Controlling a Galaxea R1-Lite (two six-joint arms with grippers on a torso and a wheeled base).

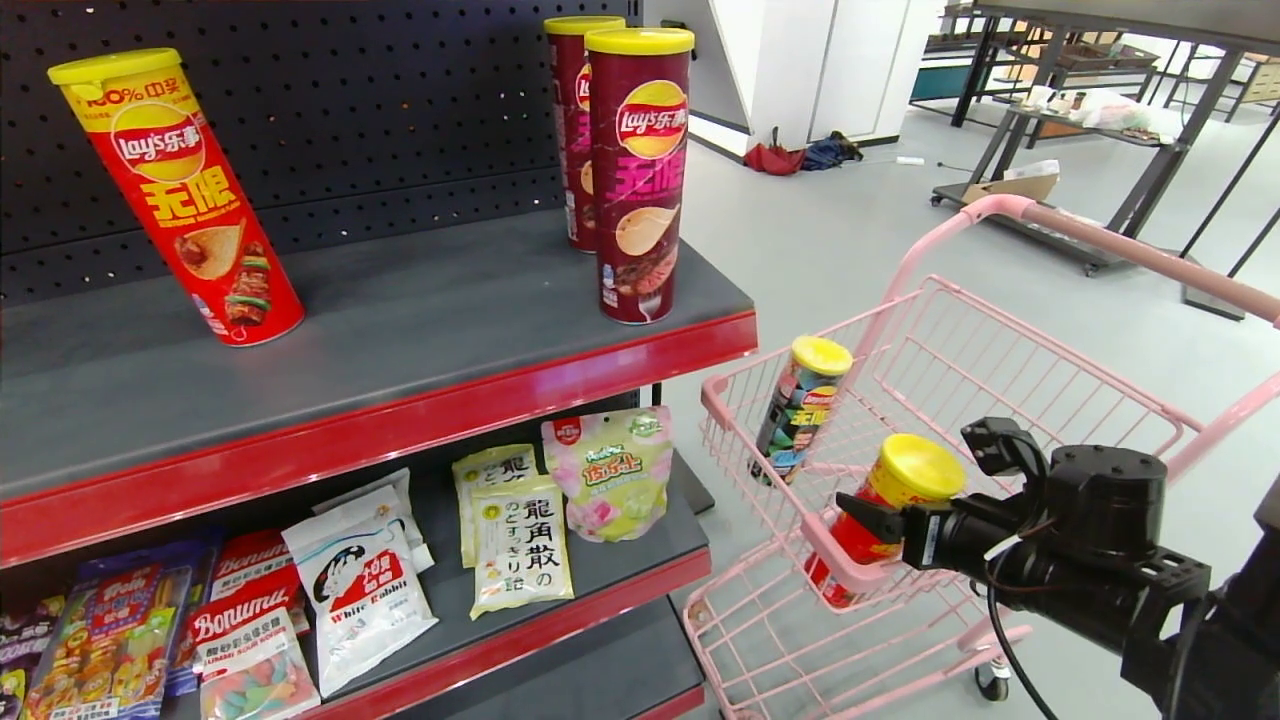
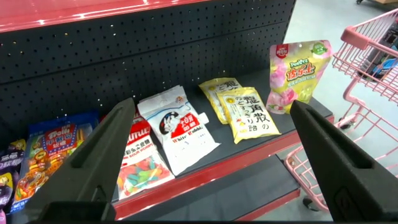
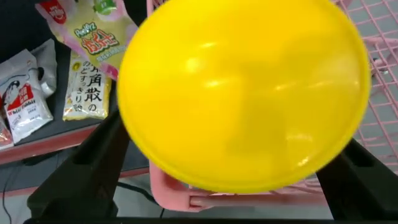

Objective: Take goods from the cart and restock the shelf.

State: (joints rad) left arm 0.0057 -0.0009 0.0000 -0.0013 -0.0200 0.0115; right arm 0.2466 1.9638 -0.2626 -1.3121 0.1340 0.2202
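From my console, the right gripper [image 1: 868,518] sat at the red can [image 1: 912,465] in the cart [image 1: 715,400], just under its yellow lid. I could not tell whether it had closed on the can or merely straddled it — the lid blocked the right wrist view of any contact. The left gripper [image 2: 212,106] hung wide open and empty in front of the lower shelf [image 2: 249,163], facing the snack bags.

What mattered to me was the can's axis. It leaned in the basket, base down behind the front rim and lid tipped up toward the right wrist, so the gripper met it side-on, across the axis, from the robot's right. The top shelf [image 1: 400,320] lay up and to the left of it, with bare board between the tilted red can [image 1: 180,190] and the maroon cans [image 1: 640,170]. I judged the right arm the nearer one and the one for the lift: up clear of the rim, then leftward. A second can [image 1: 800,410] leaned just beyond in the same basket and might be knocked.
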